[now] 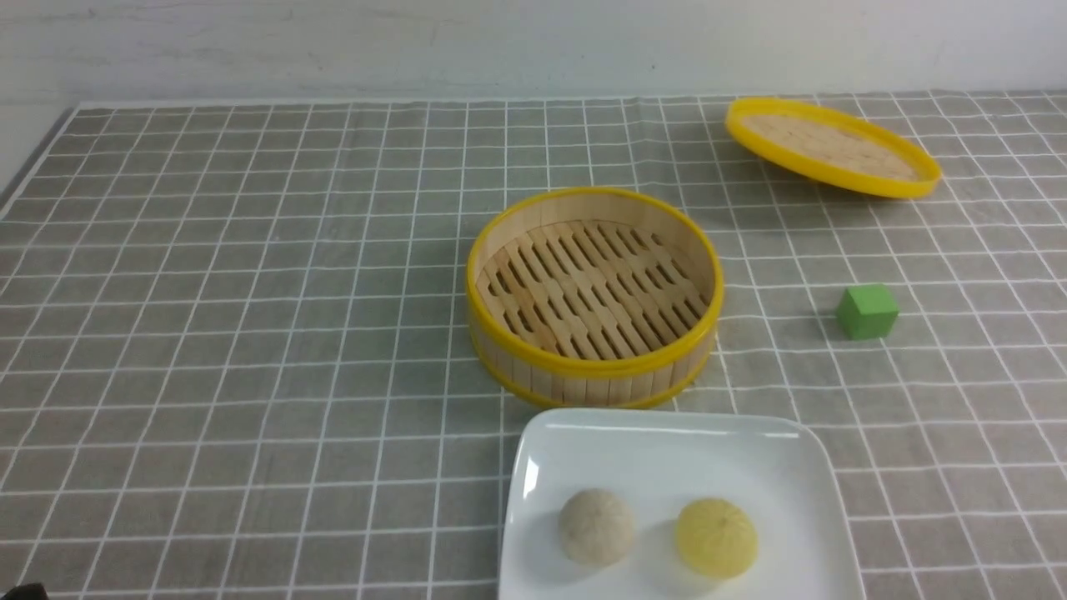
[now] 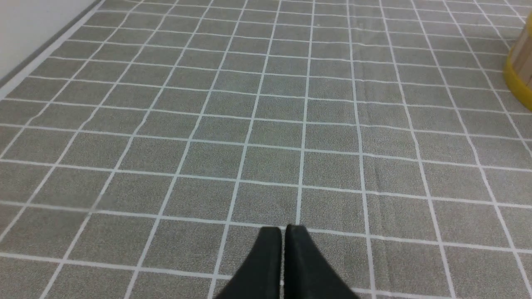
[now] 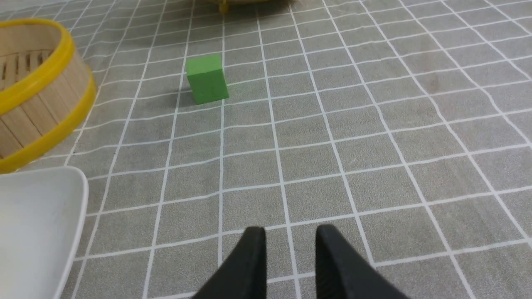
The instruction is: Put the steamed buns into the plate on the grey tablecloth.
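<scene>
The off-white steamed bun [image 1: 595, 527] and the pale yellow steamed bun [image 1: 715, 537] lie side by side in the white square plate [image 1: 667, 442] at the front of the grey tablecloth [image 1: 250, 333]. Only the tip of my left gripper shows in the front view. In the left wrist view my left gripper [image 2: 283, 229] is shut and empty over bare cloth. In the right wrist view my right gripper [image 3: 289, 231] has a narrow gap between its fingertips, holds nothing, and is over bare cloth beside the plate's corner [image 3: 62, 187].
The empty bamboo steamer [image 1: 593, 293] stands just behind the plate; its wall also shows in the right wrist view [image 3: 41, 99] and in the left wrist view [image 2: 521, 62]. The yellow-rimmed lid [image 1: 832, 146] lies at the back right. A green cube [image 1: 867, 311] sits right of the steamer.
</scene>
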